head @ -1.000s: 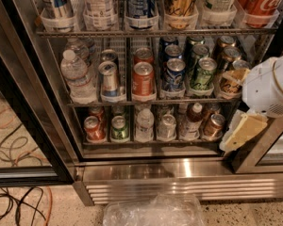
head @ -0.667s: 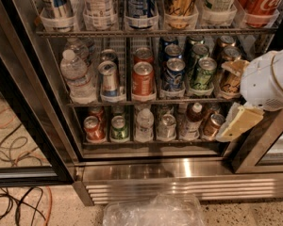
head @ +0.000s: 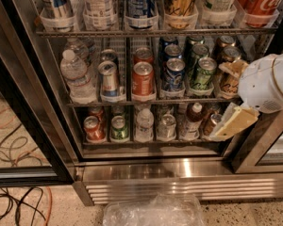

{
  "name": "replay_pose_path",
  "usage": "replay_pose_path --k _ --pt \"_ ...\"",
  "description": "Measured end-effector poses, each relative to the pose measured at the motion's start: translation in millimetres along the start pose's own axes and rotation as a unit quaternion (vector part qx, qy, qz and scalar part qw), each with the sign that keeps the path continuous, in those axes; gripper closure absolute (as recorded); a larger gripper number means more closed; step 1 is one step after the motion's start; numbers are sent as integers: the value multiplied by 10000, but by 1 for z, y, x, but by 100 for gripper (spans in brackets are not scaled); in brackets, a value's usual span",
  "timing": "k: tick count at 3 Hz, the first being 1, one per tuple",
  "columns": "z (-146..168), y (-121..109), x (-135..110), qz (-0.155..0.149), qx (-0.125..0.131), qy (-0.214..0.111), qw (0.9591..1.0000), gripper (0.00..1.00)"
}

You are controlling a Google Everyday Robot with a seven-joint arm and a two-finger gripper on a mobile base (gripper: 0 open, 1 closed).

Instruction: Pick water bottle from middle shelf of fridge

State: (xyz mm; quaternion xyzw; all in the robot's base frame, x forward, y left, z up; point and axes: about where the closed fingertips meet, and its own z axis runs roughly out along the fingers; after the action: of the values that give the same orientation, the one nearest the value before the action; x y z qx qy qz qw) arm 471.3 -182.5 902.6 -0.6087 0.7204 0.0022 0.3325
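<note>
The clear ribbed plastic water bottle with a white cap (head: 76, 74) stands at the left end of the grey wire middle shelf (head: 151, 101), well apart from the white pincer (head: 220, 100) at the shelf's right end. The pincer's cream fingers (head: 233, 121) are spread wide, holding nothing. Between bottle and pincer stand a silver can (head: 108, 76), an orange can (head: 142, 78), a blue can (head: 173, 74) and a green can (head: 203, 72). Below the stainless-steel fridge (head: 179, 171) is speckled floor (head: 236, 213) with loose cables (head: 14, 204) and crumpled clear plastic (head: 153, 212).
</note>
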Motion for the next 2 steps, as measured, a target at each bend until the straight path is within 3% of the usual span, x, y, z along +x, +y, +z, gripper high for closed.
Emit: replay_pose_path --k 1,2 --pt "26 4 -2 342 150 -850 9957 0" --pt "39 6 -32 741 456 -1716 9813 0"
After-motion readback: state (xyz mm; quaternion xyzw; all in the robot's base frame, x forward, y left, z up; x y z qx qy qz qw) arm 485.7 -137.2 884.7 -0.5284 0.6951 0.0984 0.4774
